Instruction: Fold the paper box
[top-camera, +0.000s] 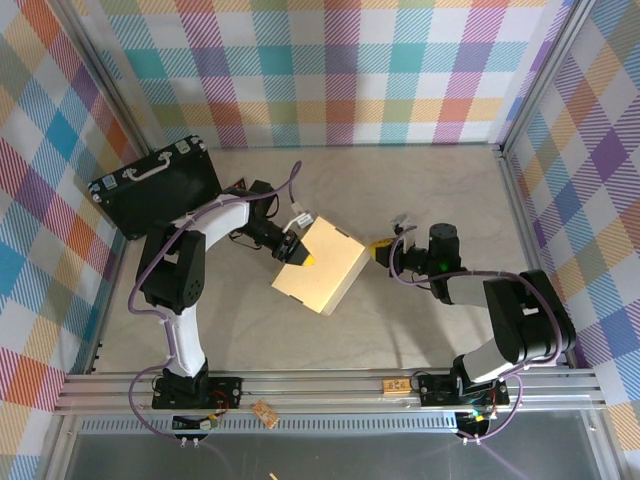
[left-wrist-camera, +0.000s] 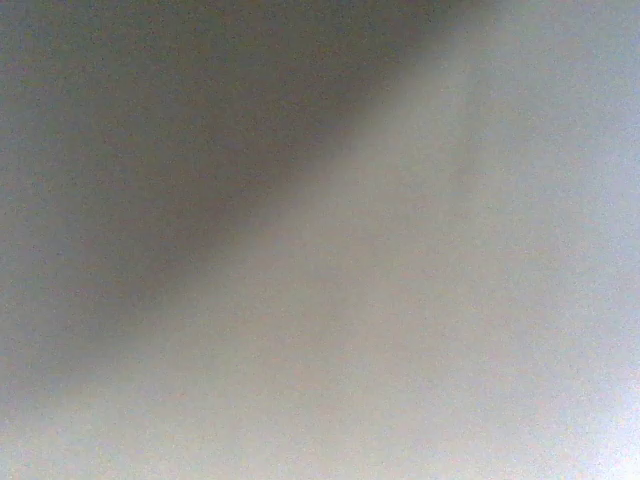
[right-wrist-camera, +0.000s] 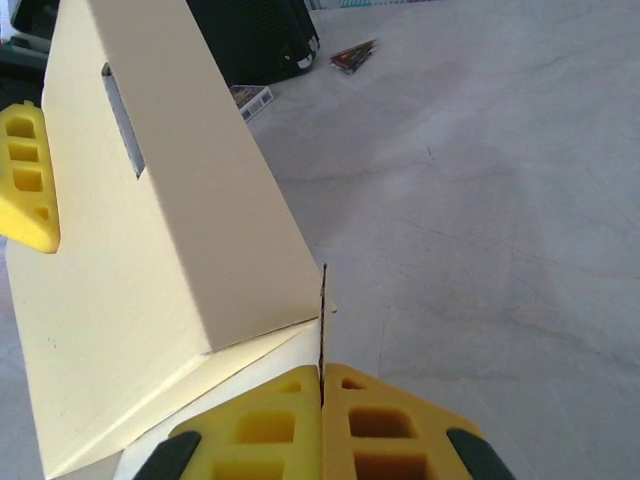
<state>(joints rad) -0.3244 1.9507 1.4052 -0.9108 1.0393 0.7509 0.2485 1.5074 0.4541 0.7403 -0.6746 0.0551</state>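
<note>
The paper box (top-camera: 322, 268), its tan side outward and folded into a shallow rectangular shape, sits tilted at the middle of the bench (top-camera: 430, 185) between two robot arms. At its right corner, the right gripper (right-wrist-camera: 322, 385) has its yellow fingers pressed together on a thin edge of the cardboard, which stands edge-on between them. The left gripper (top-camera: 303, 255) meets the box's opposite, upper-left edge, one yellow finger (right-wrist-camera: 26, 180) lying against the cardboard; whether that gripper is clamped or spread cannot be told, and the left wrist view is a grey-beige blur. A black case (top-camera: 160, 185) with a silver handle lies at the bench's far left, by the checked walls (top-camera: 350, 70).
</note>
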